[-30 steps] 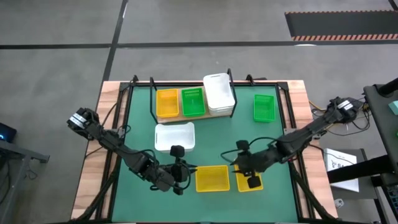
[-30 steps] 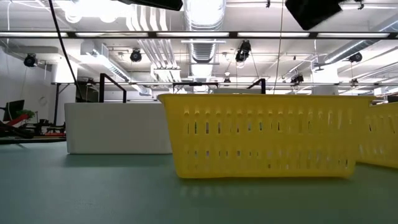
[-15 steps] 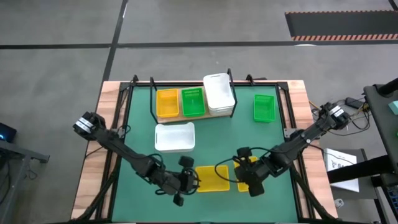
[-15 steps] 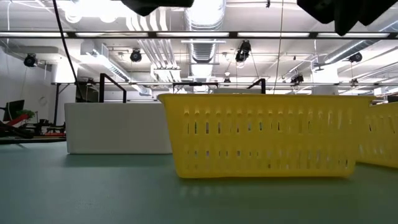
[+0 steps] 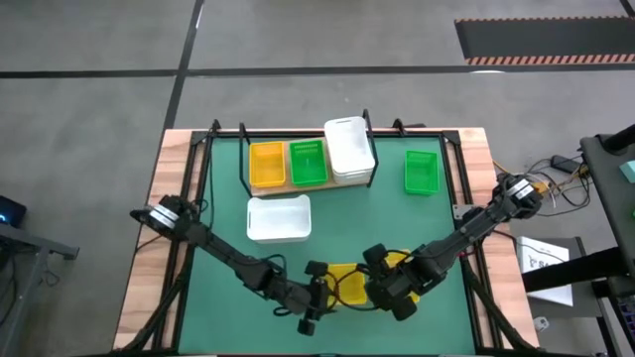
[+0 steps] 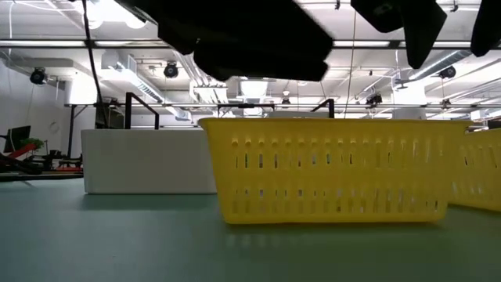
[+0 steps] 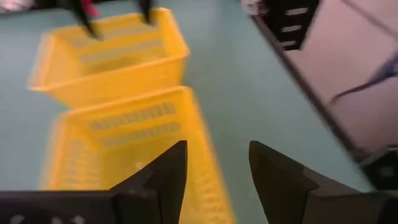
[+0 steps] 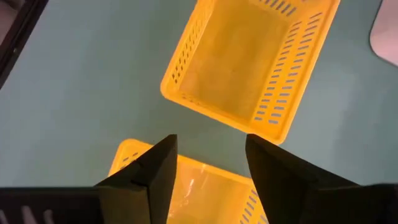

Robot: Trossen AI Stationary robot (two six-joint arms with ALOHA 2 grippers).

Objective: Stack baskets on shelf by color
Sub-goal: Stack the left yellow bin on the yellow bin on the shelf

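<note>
Two yellow baskets stand on the green mat near the table's front edge: one [image 5: 344, 278] on the left, one [image 5: 399, 262] on the right. My left gripper [image 5: 316, 302] hovers open at the left basket; in the left wrist view its fingers stand on either side of that basket's side wall [image 7: 202, 143]. My right gripper [image 5: 389, 296] hovers open above the right basket's rim [image 8: 186, 171], with the other yellow basket [image 8: 249, 62] beyond it. The shelf [image 5: 298, 183] at the far edge carries a yellow basket [image 5: 266, 164], a green basket [image 5: 308, 162] and stacked white baskets [image 5: 349, 151].
A white basket [image 5: 279, 218] lies on the mat left of centre, and a green basket [image 5: 421, 171] stands at the far right, beside the shelf. The mat's middle between them is bare. In the low view the left yellow basket [image 6: 329, 168] fills the foreground.
My left gripper has swung toward the table's right and near edge, from beside the left yellow basket to over it. My right gripper has gone toward the near edge and a little left. Both yellow baskets have stayed where they were.
</note>
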